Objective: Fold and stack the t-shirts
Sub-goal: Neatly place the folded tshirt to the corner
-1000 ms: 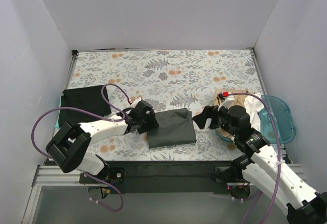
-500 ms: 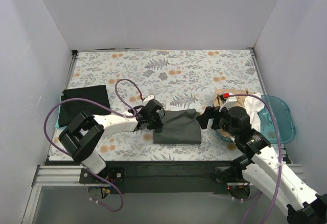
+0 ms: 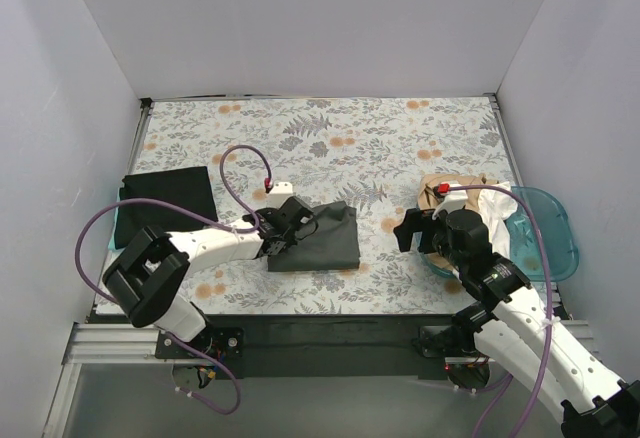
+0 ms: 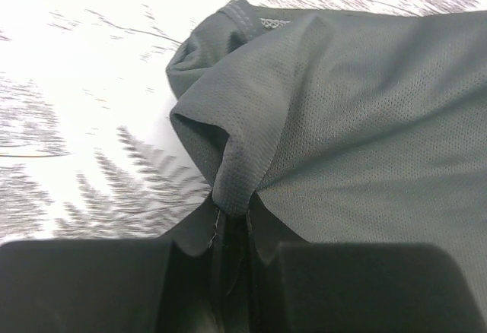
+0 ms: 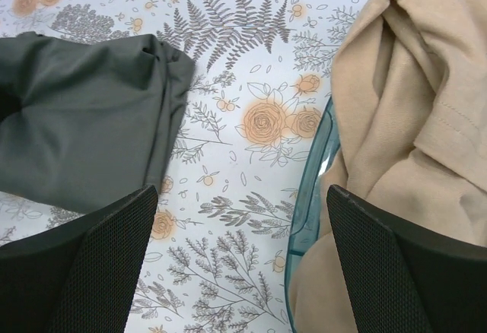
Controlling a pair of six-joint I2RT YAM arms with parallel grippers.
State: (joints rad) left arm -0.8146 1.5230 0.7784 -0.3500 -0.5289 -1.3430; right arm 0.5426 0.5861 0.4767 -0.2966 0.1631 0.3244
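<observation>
At the far left of the floral table covering (image 3: pixel 350 138), a black t-shirt (image 3: pixel 165 203) lies folded flat against the table's left edge. Right of it, near the front edge, my left gripper (image 3: pixel 277 236) sits at the left side of the folded dark grey t-shirt (image 3: pixel 320 238), a neat rectangle lying well apart from the black one.

From the left wrist camera, the left gripper (image 4: pixel 232 230) has its two black fingers (image 4: pixel 84 280) pressed together with only a thin seam between them, pinching a puckered ridge of the dark grey t-shirt (image 4: pixel 365 120), whose mesh weave rises from the nip. A small pale patch (image 4: pixel 275 23) sits on the stitched hem at the top of that view, its marking too blurred for me to read.

Further right, my right gripper (image 3: pixel 405 230) hangs over bare covering between the grey shirt and the teal plastic tub (image 3: pixel 550 228). The right wrist camera shows its fingers (image 5: pixel 76 264) spread wide and holding nothing, the dark grey t-shirt (image 5: pixel 76 120) to one side and the tub's rim (image 5: pixel 308 188) to the other.

A tan t-shirt (image 3: pixel 450 190) spills crumpled over the tub's near rim (image 5: pixel 411 82), with a white t-shirt (image 3: pixel 497 203) bunched just beside it at the table's right edge
</observation>
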